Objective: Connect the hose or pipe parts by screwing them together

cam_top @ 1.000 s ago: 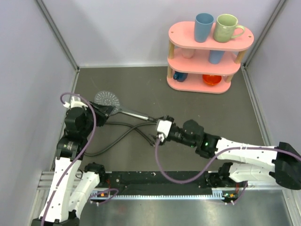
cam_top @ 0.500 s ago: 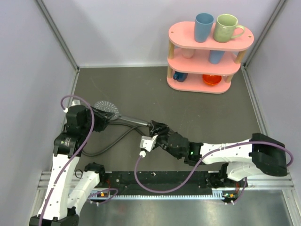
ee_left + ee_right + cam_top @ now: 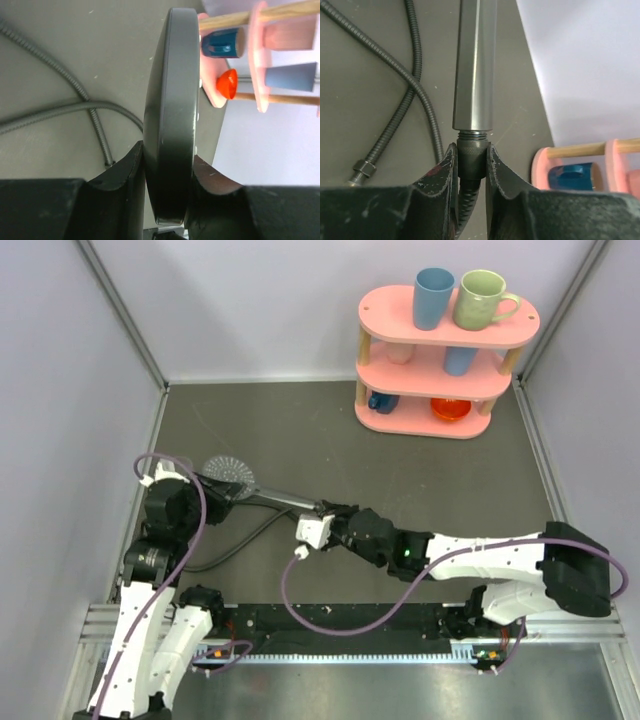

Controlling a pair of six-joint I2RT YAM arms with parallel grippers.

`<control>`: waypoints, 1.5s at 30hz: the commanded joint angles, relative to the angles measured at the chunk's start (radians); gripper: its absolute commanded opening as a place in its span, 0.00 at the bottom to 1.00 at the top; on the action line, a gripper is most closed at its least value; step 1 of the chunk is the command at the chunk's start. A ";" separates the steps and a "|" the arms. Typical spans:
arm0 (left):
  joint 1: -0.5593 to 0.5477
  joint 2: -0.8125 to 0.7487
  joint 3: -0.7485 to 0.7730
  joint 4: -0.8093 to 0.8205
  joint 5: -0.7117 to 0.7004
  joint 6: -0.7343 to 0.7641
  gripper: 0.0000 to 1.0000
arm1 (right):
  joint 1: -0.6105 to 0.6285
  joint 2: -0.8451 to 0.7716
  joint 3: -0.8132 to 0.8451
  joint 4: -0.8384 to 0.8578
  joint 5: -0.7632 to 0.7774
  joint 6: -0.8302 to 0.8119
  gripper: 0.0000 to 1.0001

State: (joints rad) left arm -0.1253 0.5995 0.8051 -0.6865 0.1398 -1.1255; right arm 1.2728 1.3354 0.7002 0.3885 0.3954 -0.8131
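Observation:
The grey shower head (image 3: 228, 475) is held up over the table's left, its straight handle (image 3: 285, 499) pointing right. My left gripper (image 3: 207, 487) is shut on the rim of the round head (image 3: 170, 110), one finger (image 3: 122, 172) on each side of the disc. My right gripper (image 3: 327, 514) is shut on the knurled end fitting (image 3: 471, 152) of the dark-grey hose (image 3: 417, 90), held against the threaded end of the handle (image 3: 475, 65); a few threads still show between them. The hose (image 3: 240, 535) loops on the table below the handle, and its other end fitting (image 3: 364, 170) lies loose.
A pink three-tier shelf (image 3: 420, 420) stands at the back right with a blue mug (image 3: 433, 295) and a green mug (image 3: 482, 298) on top and more cups lower down. Grey walls close in left and right. A black rail (image 3: 350, 625) runs along the near edge.
My right gripper has closed from open onto the hose fitting at the handle's end, and its wrist has turned. The shower head and left gripper have shifted slightly toward the near side.

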 commanded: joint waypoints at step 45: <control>-0.011 0.011 0.131 0.052 0.017 -0.057 0.00 | -0.047 -0.176 -0.041 0.125 -0.052 0.002 0.67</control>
State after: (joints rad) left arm -0.1329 0.6029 0.8406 -0.5404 0.1665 -1.1320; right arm 1.1717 1.0996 0.6209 0.3702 0.1310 -0.6415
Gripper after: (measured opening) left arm 0.324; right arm 0.679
